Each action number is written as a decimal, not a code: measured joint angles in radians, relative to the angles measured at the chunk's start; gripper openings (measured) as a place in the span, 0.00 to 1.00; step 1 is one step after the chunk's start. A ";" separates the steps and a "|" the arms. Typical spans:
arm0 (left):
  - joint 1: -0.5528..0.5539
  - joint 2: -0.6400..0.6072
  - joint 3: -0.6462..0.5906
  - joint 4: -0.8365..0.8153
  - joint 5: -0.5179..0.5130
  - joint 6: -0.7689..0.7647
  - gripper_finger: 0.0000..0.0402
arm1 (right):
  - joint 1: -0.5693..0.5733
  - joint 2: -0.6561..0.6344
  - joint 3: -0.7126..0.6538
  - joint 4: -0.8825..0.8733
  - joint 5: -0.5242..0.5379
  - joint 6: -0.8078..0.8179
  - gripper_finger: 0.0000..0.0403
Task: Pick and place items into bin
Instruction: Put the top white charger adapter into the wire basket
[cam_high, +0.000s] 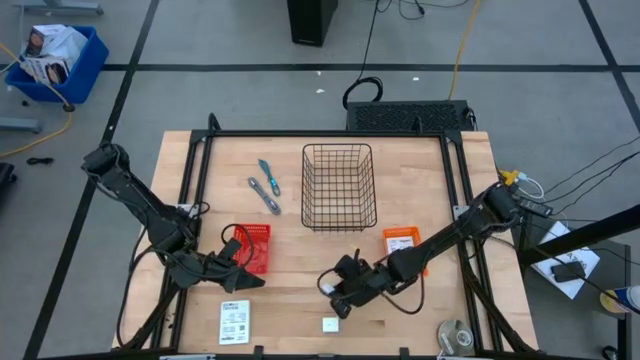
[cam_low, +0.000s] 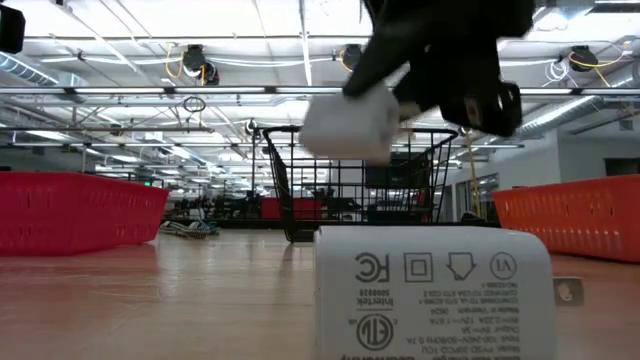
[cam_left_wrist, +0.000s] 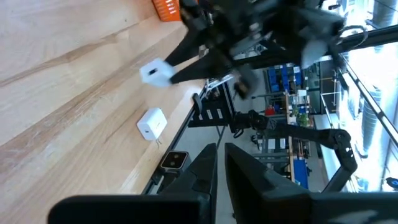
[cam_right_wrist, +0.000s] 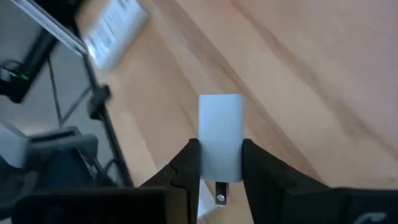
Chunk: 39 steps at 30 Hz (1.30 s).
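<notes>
Right gripper (cam_high: 335, 289) low over the front-centre of the worktop (cam_high: 420, 180), jaws clamped on a small white block (cam_right_wrist: 220, 135); the right wrist view shows the block squeezed between both fingers, metal prongs at its lower end. In the low view that held block (cam_low: 350, 127) is clear of the wood, up in front of the wire basket. Second white block (cam_high: 330, 324) lies on the worktop near the front edge, just in front of the right gripper; low view shows its printed face (cam_low: 432, 290) close to the lens. Black wire basket (cam_high: 339, 186) stands at the middle of the worktop toward the back edge. Blue-handled tool (cam_high: 268, 176) and grey metal tool (cam_high: 264, 195) lie side by side just left of the basket. White printed card (cam_high: 235, 323) flat near the front-left corner. Small red basket (cam_high: 252, 246) left of centre; orange item (cam_high: 401, 244) right of centre, under the right arm. Left gripper (cam_high: 243, 274) is raised beside the red basket, fingers close together, nothing between them.
</notes>
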 joint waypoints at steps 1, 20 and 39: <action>0.000 0.000 0.000 0.000 0.000 0.002 0.09 | -0.004 -0.019 0.000 -0.002 0.010 -0.008 0.20; 0.000 0.000 0.000 0.014 -0.052 0.018 0.09 | -0.343 -0.336 0.000 -0.187 0.259 -0.350 0.20; 0.000 0.000 0.000 0.046 -0.052 -0.008 0.09 | -0.616 -0.241 0.000 -0.201 0.024 -0.477 0.20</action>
